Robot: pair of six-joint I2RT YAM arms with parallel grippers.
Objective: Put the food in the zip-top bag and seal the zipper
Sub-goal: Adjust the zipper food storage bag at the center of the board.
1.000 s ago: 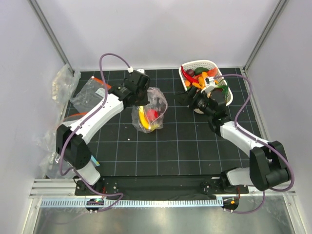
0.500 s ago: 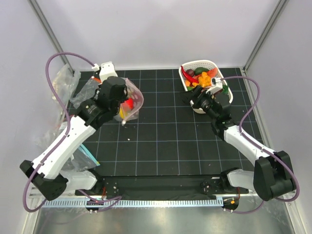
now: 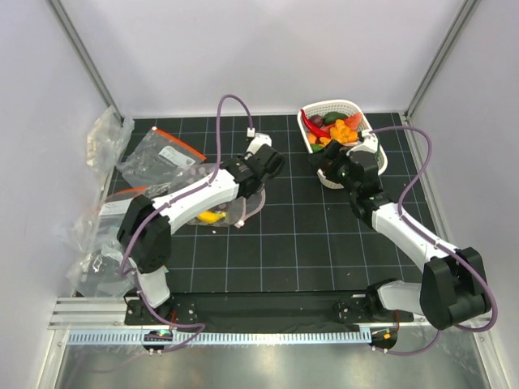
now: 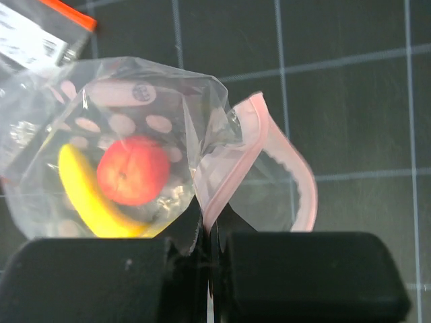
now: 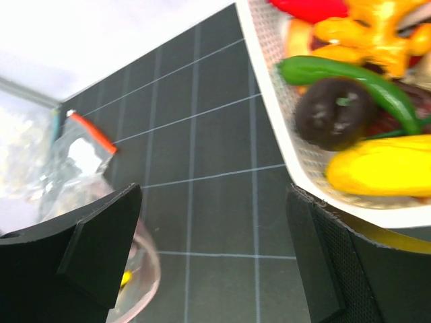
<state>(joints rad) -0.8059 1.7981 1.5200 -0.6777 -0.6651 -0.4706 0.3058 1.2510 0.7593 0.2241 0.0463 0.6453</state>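
Your left gripper (image 4: 209, 259) is clamped on the mouth edge of the zip-top bag (image 4: 145, 94) — the bag spreads just ahead of its fingers, with a yellow banana (image 4: 79, 196) and a round red fruit (image 4: 133, 169) inside and the pink zipper (image 4: 296, 180) curling open to one side. Your right gripper (image 5: 212, 249) gapes wide beside the white basket (image 5: 264, 87).

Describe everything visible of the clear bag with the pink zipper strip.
The zip-top bag is clear, crumpled, floppy plastic with pale dots. Its pink zipper gapes open in a loop. Inside lie a yellow banana and a round red fruit. The left gripper, shut, pinches its mouth edge over the black gridded mat.
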